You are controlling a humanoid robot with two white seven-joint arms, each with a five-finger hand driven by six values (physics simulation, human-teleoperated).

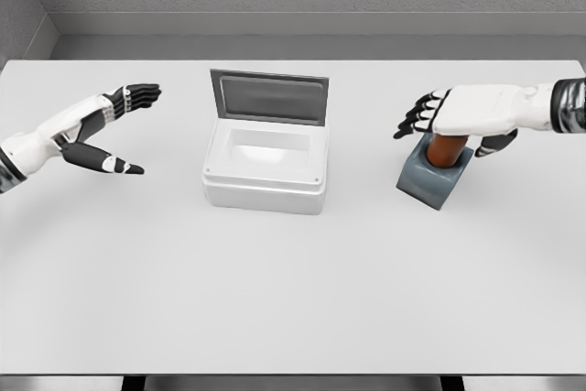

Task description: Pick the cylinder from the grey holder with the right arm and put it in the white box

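Standing upright in the grey holder (428, 180), the cylinder (447, 150) points upward.

Bright even light, soft shadows (faint), sharp render

Bare white tabletop (293, 290) lies between the grey block holder (430, 179) and the open white plastic box (265, 171), whose raised grey lid (268, 98) walls its far side

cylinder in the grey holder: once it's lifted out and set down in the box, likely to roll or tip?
The cylinder looks rigid and smooth-sided, so it may slip in a loose grasp by the right hand above it. Laid on its side it would probably roll, though the white box walls should contain it. Set upright it looks stubby enough to stand. The grey holder seats it upright.
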